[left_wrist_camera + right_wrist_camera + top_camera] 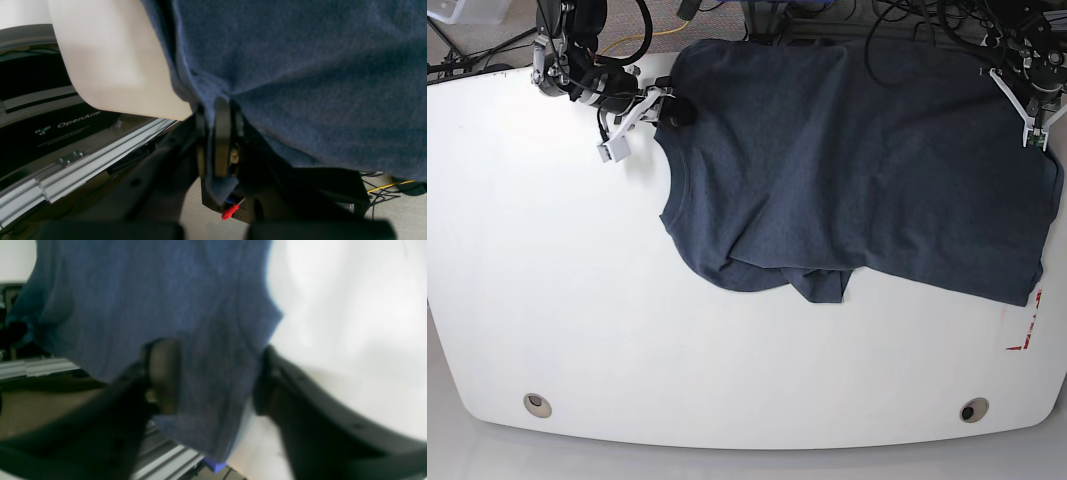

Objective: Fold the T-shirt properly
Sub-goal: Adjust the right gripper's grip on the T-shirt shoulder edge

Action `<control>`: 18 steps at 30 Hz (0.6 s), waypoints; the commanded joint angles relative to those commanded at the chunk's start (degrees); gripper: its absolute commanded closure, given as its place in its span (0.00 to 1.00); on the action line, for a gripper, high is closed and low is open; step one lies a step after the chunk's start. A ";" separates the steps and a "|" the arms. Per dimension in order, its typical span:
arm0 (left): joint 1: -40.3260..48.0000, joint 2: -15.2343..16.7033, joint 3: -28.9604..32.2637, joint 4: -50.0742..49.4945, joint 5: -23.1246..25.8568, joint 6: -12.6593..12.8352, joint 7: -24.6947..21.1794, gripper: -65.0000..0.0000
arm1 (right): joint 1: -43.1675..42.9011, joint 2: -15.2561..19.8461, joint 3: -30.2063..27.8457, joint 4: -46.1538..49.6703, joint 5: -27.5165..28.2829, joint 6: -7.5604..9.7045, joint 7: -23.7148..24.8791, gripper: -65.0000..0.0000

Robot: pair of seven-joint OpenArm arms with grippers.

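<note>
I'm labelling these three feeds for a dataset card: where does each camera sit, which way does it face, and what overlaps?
Left wrist: on the left arm, looking along the left gripper, shut on the T-shirt.
Right wrist: on the right arm, facing its right gripper, fabric between spread fingers.
Base: overhead, looking down on the table; both arms at the far edge.
Shared: all show the T-shirt and table.

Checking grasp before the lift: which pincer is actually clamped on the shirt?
The left pincer: fingers closed on a pinch of the T-shirt. The right pincer stands wide open, cloth only draped between its fingers.
</note>
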 joint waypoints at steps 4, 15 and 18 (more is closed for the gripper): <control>-0.88 0.00 0.26 0.00 0.09 0.00 -0.09 1.00 | 3.52 0.35 0.53 -4.92 0.00 0.00 0.09 1.00; -6.15 0.18 1.05 -0.18 0.18 0.00 0.00 1.00 | 12.31 6.59 11.25 -9.23 0.00 0.00 0.09 1.00; -6.77 0.09 3.52 -0.18 0.26 0.00 0.00 1.00 | 13.98 9.05 12.75 -9.23 0.00 0.00 0.09 1.00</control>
